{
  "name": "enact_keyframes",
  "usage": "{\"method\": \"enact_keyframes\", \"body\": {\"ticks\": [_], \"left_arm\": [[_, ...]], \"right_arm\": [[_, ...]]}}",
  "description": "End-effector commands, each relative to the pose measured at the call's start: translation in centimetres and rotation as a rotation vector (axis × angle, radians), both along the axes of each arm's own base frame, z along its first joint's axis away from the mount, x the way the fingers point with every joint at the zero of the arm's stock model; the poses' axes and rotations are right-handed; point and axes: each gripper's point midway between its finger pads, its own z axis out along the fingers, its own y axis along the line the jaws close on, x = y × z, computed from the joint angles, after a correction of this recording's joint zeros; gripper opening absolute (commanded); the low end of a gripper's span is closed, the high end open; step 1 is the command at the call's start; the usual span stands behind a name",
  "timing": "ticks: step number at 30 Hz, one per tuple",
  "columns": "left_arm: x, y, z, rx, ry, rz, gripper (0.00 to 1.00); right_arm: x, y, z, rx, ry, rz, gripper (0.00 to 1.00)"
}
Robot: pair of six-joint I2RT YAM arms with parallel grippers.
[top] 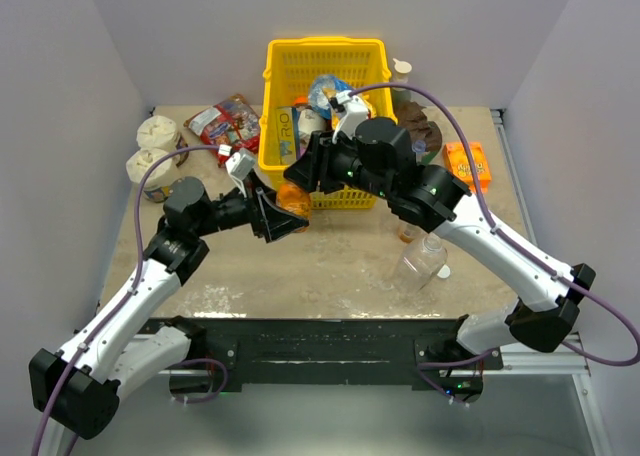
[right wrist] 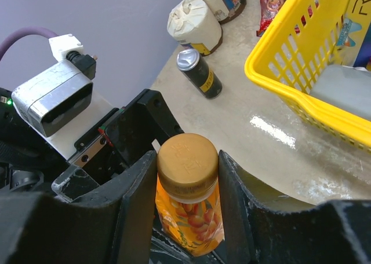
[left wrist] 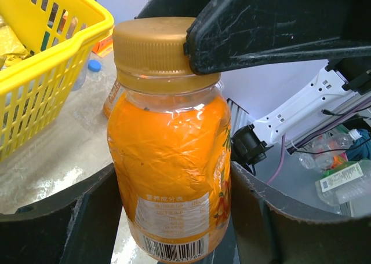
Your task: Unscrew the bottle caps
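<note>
The right pincer (right wrist: 187, 174) is clamped on the cap (right wrist: 186, 157), a finger on each side. Below it, the left pincer (left wrist: 174, 217) grips the bottle (left wrist: 168, 136) by its body, just beside the basket (top: 325, 46), above the desk (right wrist: 232, 119).

The orange bottle (left wrist: 168, 160) has a gold cap (left wrist: 151, 44).

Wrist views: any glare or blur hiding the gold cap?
Left wrist: gold cap and small orange juice bottle are sharp, with only a mild sheen on the bottle. Right wrist: the cap is sharp; there is a bright glare patch on the table near the yellow basket, clear of the cap. Top external: even light, faint shine on the table, bottle mostly hidden.
</note>
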Motion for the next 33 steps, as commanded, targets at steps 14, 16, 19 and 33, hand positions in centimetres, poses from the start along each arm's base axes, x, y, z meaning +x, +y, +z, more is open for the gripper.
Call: {"method": "enact_keyframes", "body": {"ticks": [14, 16, 19, 33], "left_arm": [[-4.0, -0.8, 5.3, -0.073, -0.112, -0.245, 0.43], [-4.6, -0.7, 5.6, -0.074, -0.111, -0.274, 0.43], [-5.5, -0.6, 5.6, -0.074, -0.110, -0.309, 0.43], [-7.1, -0.3, 5.6, -0.099, -0.068, -0.366, 0.43]], "right_arm": [[-4.6, 0.3, 3.5, 0.148, -0.159, 0.370, 0.00], [-5.3, 0.1, 3.6, 0.183, -0.152, 0.440, 0.00], [-5.8, -0.5, 3.7, 0.242, -0.140, 0.522, 0.00], [-6.3, -1.2, 5.7, 0.294, -0.165, 0.587, 0.21]]}}
